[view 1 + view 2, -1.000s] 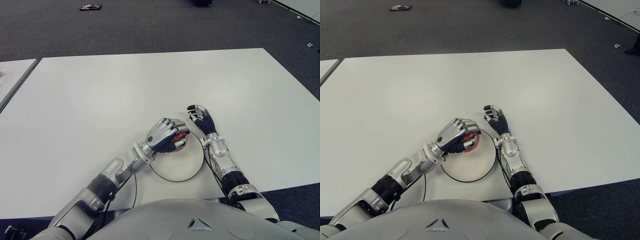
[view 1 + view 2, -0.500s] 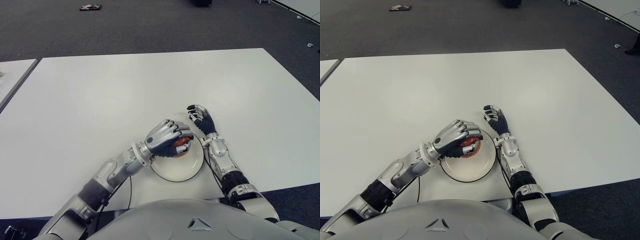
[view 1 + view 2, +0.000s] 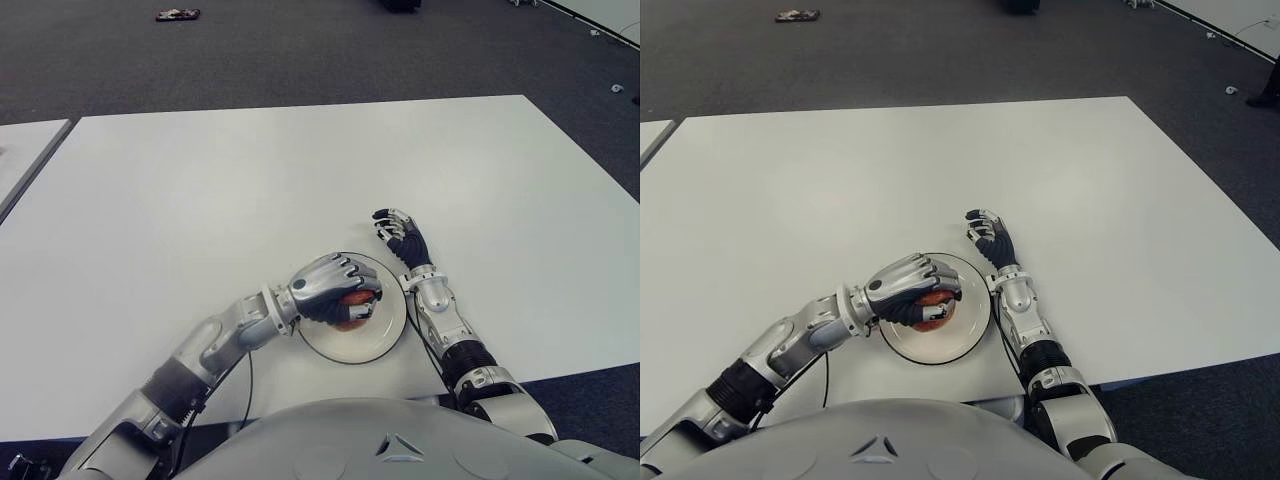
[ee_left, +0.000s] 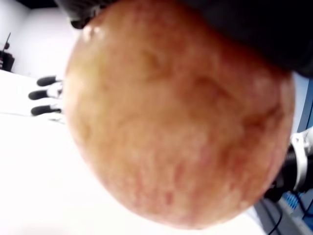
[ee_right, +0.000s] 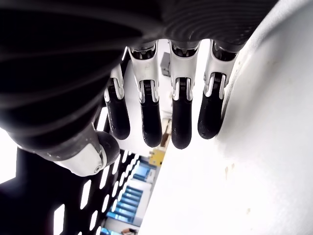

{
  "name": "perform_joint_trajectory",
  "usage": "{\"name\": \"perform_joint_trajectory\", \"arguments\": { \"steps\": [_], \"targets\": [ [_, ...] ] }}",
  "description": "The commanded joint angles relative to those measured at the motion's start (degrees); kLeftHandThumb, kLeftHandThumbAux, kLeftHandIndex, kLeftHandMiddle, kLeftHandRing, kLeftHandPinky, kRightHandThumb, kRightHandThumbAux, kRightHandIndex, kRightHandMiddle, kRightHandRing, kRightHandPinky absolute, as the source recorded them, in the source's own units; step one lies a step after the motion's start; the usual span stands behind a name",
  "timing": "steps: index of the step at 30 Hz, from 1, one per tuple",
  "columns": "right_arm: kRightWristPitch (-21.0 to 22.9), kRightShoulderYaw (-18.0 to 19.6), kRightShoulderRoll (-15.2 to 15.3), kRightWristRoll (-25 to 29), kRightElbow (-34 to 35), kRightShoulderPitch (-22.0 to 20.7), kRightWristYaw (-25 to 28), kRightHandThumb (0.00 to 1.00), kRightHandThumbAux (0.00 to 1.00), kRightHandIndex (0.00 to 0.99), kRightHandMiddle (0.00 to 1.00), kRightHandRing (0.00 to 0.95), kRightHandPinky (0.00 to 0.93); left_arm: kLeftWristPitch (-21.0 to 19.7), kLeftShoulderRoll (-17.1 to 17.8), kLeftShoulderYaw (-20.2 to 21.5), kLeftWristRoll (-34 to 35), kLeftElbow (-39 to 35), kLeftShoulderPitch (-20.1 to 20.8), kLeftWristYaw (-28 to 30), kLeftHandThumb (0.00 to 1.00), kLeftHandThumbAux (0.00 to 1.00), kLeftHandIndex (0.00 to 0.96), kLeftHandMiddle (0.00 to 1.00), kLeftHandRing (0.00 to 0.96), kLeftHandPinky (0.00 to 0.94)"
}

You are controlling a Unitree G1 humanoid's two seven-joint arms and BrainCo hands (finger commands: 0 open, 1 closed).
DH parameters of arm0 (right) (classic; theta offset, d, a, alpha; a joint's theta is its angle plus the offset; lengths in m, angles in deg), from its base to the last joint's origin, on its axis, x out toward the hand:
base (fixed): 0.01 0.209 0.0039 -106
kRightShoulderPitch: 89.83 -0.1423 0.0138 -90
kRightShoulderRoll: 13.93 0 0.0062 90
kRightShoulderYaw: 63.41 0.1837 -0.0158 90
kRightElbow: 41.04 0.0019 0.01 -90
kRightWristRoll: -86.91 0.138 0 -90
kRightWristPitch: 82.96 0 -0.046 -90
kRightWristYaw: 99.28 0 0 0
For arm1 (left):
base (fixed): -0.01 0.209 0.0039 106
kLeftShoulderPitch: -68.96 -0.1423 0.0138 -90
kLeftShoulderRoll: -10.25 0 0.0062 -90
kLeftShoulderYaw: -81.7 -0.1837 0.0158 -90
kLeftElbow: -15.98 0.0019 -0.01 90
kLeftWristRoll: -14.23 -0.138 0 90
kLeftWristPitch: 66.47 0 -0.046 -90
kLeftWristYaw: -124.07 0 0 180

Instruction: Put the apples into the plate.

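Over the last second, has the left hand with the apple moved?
Yes. The left hand, shut on the apple, moved toward the robot, over the plate.

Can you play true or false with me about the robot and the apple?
1. The left hand is holding the apple. True.
2. The apple is over the plate. True.
3. The right hand is holding an apple too. False: its fingers are spread and it holds nothing, beside the plate on the right.
4. The plate is black. False: it is white, on the white table.
5. There are three apples on the table. False: only the one in the left hand shows.
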Motion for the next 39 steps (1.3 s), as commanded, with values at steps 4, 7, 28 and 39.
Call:
{"name": "perform_joint_trajectory", "arguments": {
  "steps": [4,7,28,39],
  "targets": [
    [3.1,-0.4,-0.7,-0.2,-4.0,4.1,0.3,0.628,0.681,0.291,0.322,0.308,0.317,0.2,-0.4,2.0,-6.1,0.4,0.6,-4.3,0.706,0.707,0.442,0.795,0.792,0.765],
    [3.1,-0.5,-0.6,-0.5,-3.9,4.2,0.1,0.623,0.687,0.290,0.321,0.307,0.314,1.4,-0.7,2.0,-6.5,1.2,0.9,-5.6,0.701,0.709,0.440,0.771,0.765,0.725],
    [-4.9,0.8,-0.6,1.6,-7.0,4.5,1.6,0.598,0.655,0.303,0.330,0.366,0.424,-2.3,0.8,3.8,-6.3,-1.2,-0.3,0.8,0.038,0.270,0.000,0.001,0.000,0.000],
    [-5.4,0.4,-0.1,1.3,-5.7,4.9,2.4,0.691,0.711,0.402,0.368,0.399,0.442,-3.4,0.1,3.9,-9.1,-1.4,-0.9,-2.0,0.052,0.224,0.000,0.000,0.000,0.000]
  ]
}}
